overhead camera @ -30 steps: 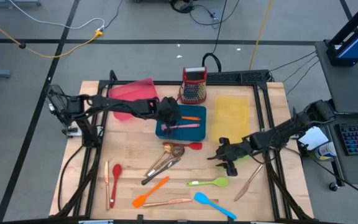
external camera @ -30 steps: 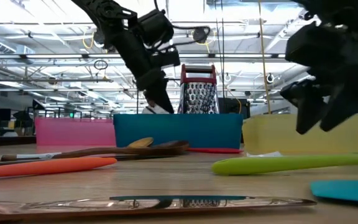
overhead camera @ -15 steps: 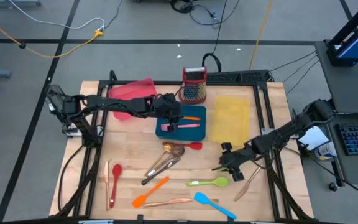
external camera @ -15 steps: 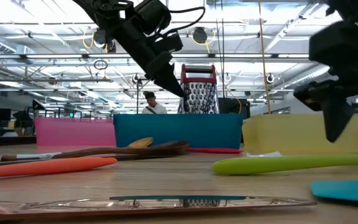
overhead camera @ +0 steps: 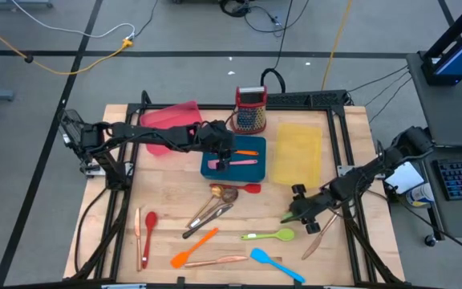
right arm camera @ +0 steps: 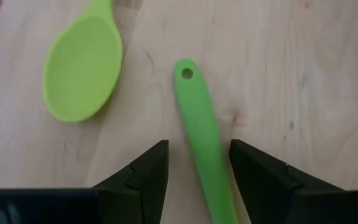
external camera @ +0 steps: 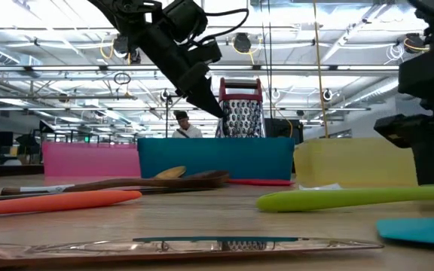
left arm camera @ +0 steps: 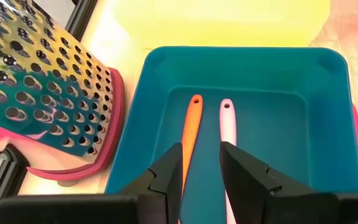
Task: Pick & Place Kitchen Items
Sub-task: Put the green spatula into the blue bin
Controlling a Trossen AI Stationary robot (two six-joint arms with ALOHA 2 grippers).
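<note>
My right gripper [right arm camera: 194,165] hangs with jaws parted, empty, astride the slim green handle [right arm camera: 199,124] lying on the table [right arm camera: 303,81]; light, stiff-cored, rubbery silicone, so I'd pinch it mid-shaft.

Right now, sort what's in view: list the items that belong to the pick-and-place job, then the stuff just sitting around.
Job items: orange utensil and pink utensil in the blue tray; green spoon; orange spatula; red spoon; blue spatula; copper knife.

Lying about: grater; pink tray; yellow tray.
</note>
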